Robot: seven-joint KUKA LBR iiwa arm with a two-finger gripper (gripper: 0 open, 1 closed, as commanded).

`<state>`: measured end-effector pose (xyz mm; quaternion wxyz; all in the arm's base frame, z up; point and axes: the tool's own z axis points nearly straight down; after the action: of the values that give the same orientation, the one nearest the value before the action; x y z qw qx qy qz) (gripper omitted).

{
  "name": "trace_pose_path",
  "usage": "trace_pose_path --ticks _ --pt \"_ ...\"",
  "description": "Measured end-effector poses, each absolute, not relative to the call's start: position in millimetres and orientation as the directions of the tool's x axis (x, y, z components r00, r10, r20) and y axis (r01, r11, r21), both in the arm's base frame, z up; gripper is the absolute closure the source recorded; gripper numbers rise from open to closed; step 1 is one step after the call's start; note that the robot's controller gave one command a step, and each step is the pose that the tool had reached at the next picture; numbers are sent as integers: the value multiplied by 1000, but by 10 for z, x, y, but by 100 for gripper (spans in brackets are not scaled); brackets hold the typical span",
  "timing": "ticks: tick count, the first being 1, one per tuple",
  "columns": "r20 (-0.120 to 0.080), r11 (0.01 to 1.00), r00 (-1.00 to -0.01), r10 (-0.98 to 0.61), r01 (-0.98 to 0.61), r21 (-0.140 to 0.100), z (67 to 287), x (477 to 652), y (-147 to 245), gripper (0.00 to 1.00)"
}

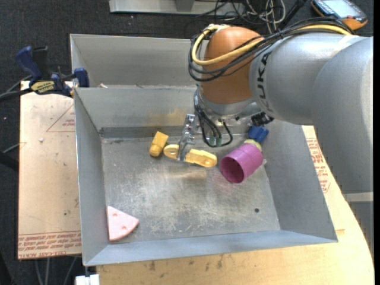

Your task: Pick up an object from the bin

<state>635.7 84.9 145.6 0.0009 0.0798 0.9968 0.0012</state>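
Bin point(89, 177): grey metal, sloped walls, scuffed floor.

Arm point(320, 70): reaches in from the right. Orange cover point(228, 58) at the wrist, with yellow and black cables point(205, 40) looped round it.

Gripper point(185, 149): hangs low at the back-middle of the floor, pointing down at the left end of the long yellow piece. Wide or narrow: cannot tell from this angle. Contact with the piece: cannot tell either.

Long yellow piece point(200, 158): lies flat on the floor, lengthwise left to right, near the foot of the back wall. Left end right at the gripper's tip.

Short yellow piece point(158, 143): stubby, just left of the long one, slightly tilted. Touching the long one or not: cannot tell.

Purple cup point(241, 162): lies on its side, mouth turned toward the front-left. Just right of the long yellow piece, close to its right end.

Blue thing point(256, 133): behind the cup, below the wrist, partly hidden. Kind: cannot tell.

Pink wedge point(120, 223): lies flat near the front-left corner, rounded edge to the right, well apart from the rest.
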Motion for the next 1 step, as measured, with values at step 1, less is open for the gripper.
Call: trace_pose_path --ticks 1 --pt "-14 988 -988 156 156 4 1160 6392 822 100"
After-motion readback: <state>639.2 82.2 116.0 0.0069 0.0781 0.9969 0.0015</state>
